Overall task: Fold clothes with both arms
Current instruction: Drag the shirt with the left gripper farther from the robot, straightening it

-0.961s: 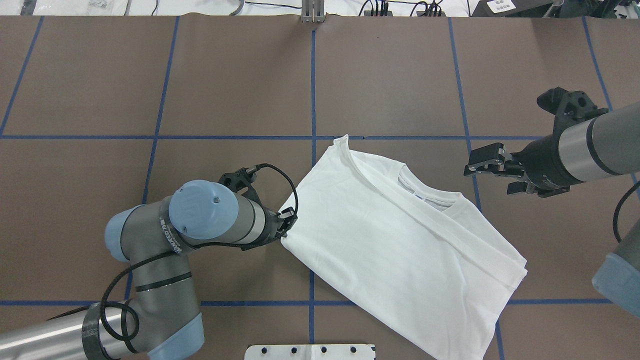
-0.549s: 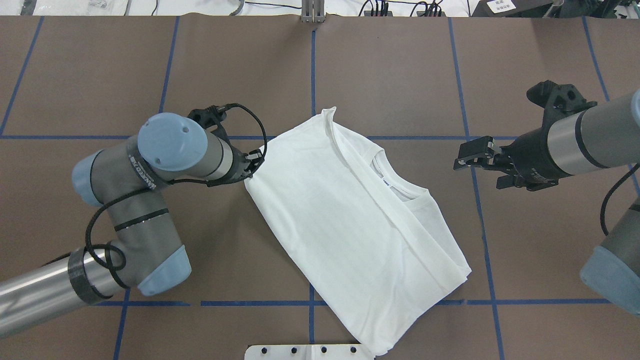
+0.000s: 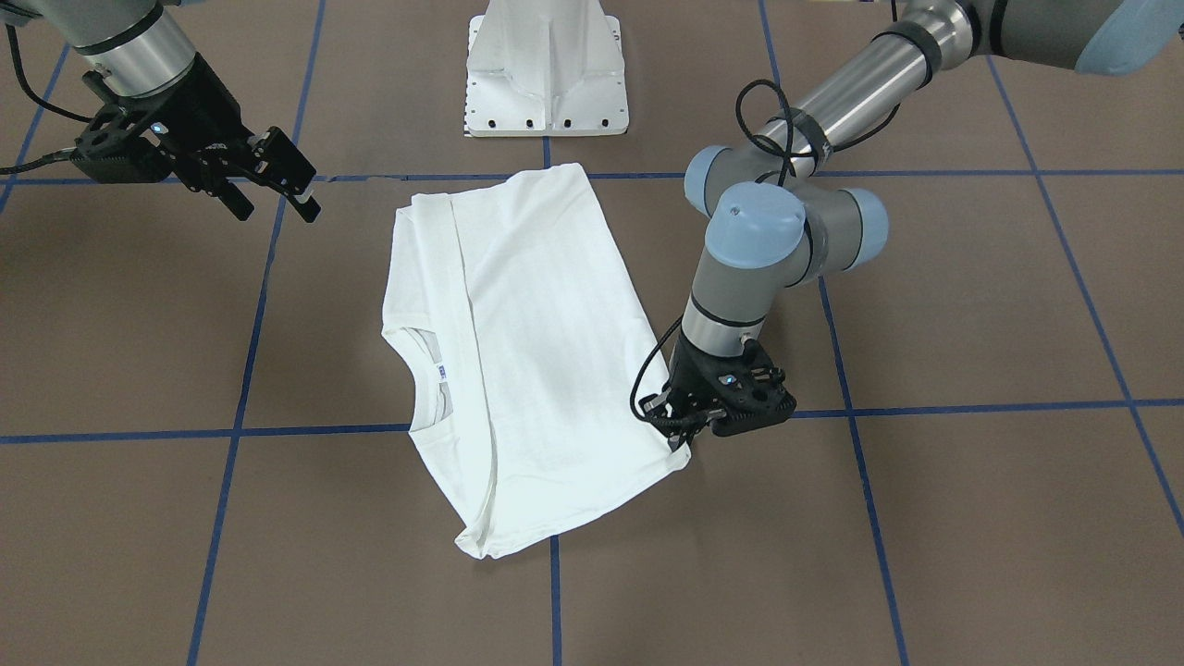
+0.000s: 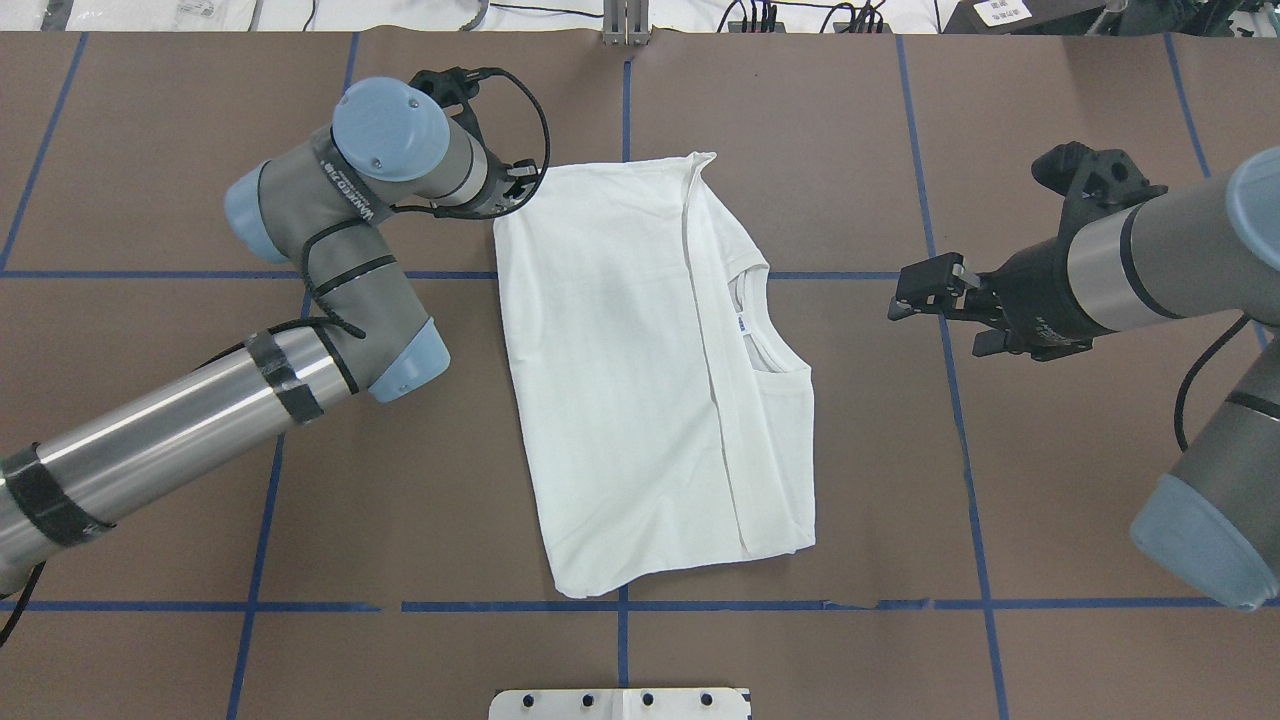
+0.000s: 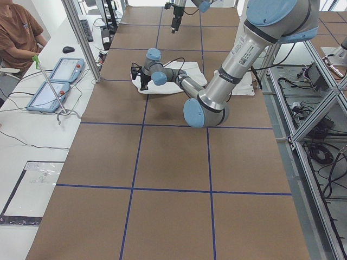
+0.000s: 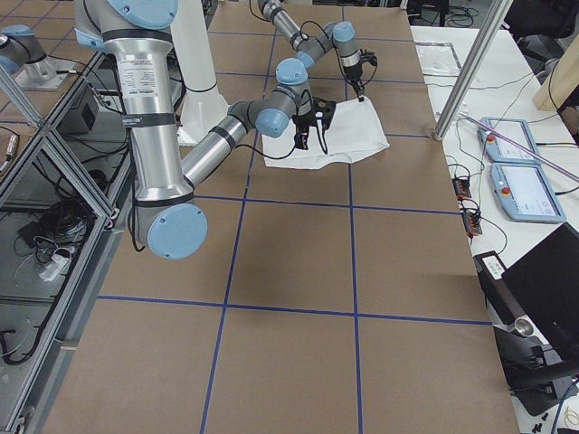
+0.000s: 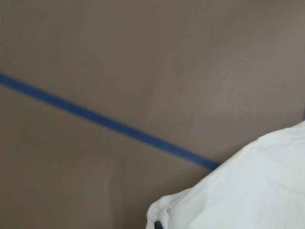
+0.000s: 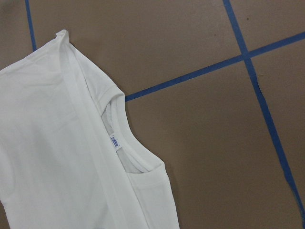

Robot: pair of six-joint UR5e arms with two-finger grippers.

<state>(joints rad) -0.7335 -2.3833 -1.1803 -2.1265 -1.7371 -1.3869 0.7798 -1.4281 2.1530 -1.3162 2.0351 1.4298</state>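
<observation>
The white shirt (image 4: 620, 380) lies folded lengthwise on the brown table, its collar and small tag (image 4: 742, 323) facing the right side. My left gripper (image 4: 522, 190) is shut on the shirt's far left corner, low at the table; the front-facing view shows the same left gripper (image 3: 683, 427) pinching that corner of the shirt (image 3: 536, 342). Right of the collar, my right gripper (image 4: 905, 297) hovers open, a short way off the cloth and holding nothing. The right wrist view looks down on the collar and tag (image 8: 116, 141). In the left wrist view a bunched shirt edge (image 7: 248, 191) shows beside brown table and blue tape.
Blue tape lines (image 4: 625, 605) grid the table. The white pedestal base (image 3: 546, 65) stands at the robot's edge. Cables and equipment (image 4: 800, 15) line the far edge. A person (image 5: 16, 32) sits beside tablets (image 5: 54, 81) at a side bench.
My left gripper has dragged the shirt's corner away from the robot, swinging the shirt around until it lies nearly straight. My right gripper drifted slightly left and farther out, still open.
</observation>
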